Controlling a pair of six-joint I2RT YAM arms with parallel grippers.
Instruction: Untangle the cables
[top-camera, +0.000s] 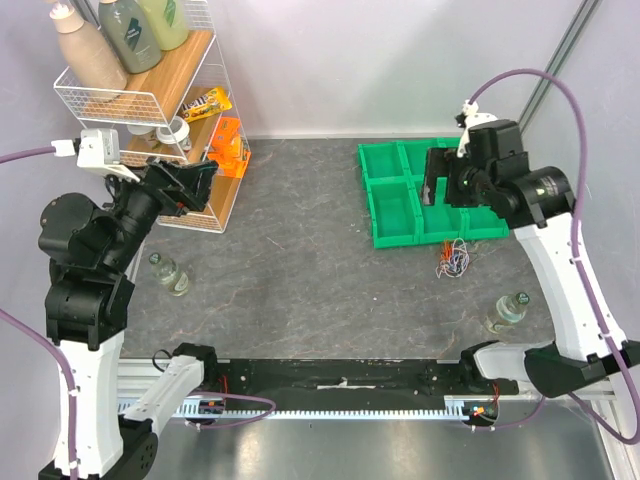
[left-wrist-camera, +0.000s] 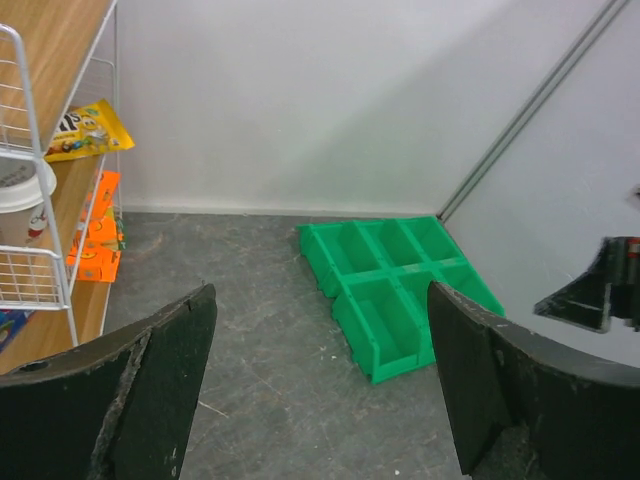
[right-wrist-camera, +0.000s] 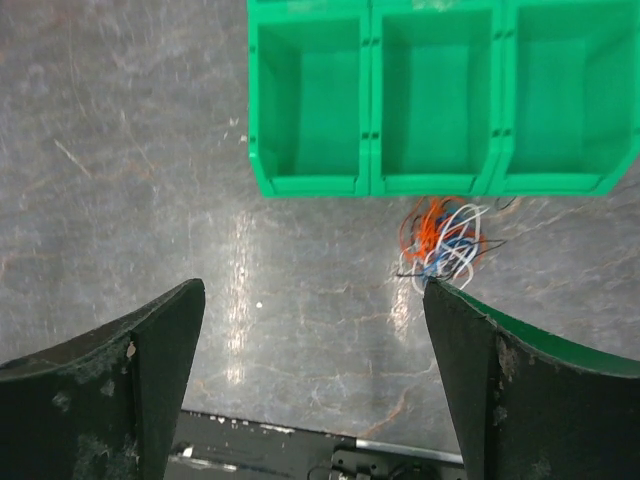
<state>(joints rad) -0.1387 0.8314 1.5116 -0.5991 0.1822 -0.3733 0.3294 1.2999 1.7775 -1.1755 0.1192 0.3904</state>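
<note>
The cables (top-camera: 452, 260) lie as one tangled bunch of orange, blue, white and black wires on the grey table, just in front of the green bins. The bunch also shows in the right wrist view (right-wrist-camera: 446, 243), beside my right finger's tip. My right gripper (top-camera: 436, 177) is open and empty, held high above the green bins. In its own view the right gripper (right-wrist-camera: 315, 300) is over bare table left of the bunch. My left gripper (top-camera: 203, 186) is open and empty, raised near the wire shelf. The left gripper (left-wrist-camera: 320, 300) does not see the cables.
A green tray of bins (top-camera: 390, 210) stands at the back right. A wire shelf (top-camera: 150, 95) with bottles and snack packs stands at the back left. Two small glass jars (top-camera: 170, 275) (top-camera: 506, 312) stand near the arms. A black rail (top-camera: 330, 385) runs along the front edge.
</note>
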